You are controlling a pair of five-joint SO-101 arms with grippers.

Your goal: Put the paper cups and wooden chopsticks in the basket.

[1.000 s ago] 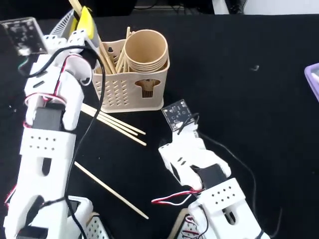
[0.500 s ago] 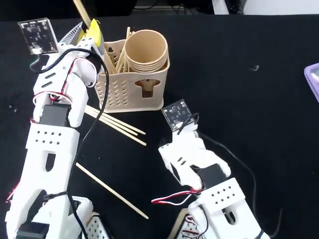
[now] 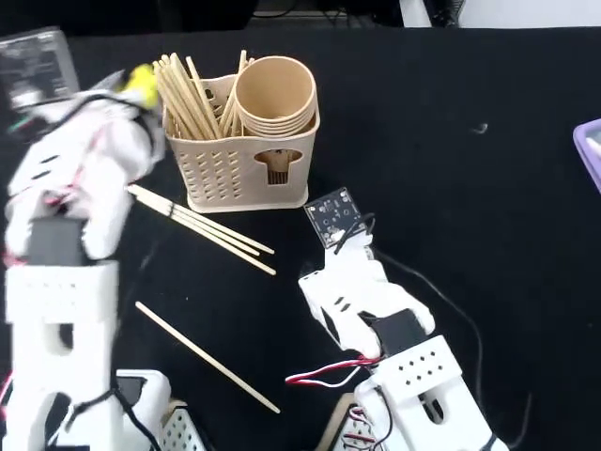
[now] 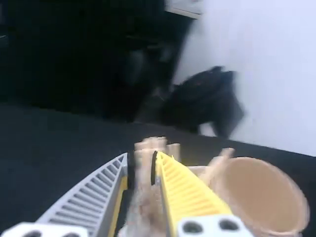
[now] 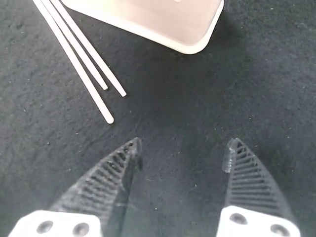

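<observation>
A stack of paper cups [image 3: 274, 94] stands in the right half of the beige basket [image 3: 246, 167]. A bundle of wooden chopsticks [image 3: 183, 92] leans in its left half. My left gripper [image 3: 141, 83] hovers just left of that bundle. In the left wrist view the left gripper [image 4: 140, 157] is narrowly open, with the chopstick tops [image 4: 150, 145] blurred beyond the gap and the top cup [image 4: 256, 192] beside them. Three chopsticks [image 3: 202, 228] lie on the cloth in front of the basket. One more chopstick [image 3: 207, 357] lies nearer. My right gripper [image 5: 183, 145] is open and empty, low over the cloth near the three chopsticks' ends [image 5: 111, 96].
The black cloth covers the whole table. A purple object [image 3: 590, 150] sits at the right edge. The basket's corner [image 5: 197, 34] lies just ahead of the right gripper. The right arm's body [image 3: 376, 319] occupies the front centre.
The left arm carried a chopstick to the basket and let it go into the bundle. It is now just left of the bundle. The right arm has not moved.
</observation>
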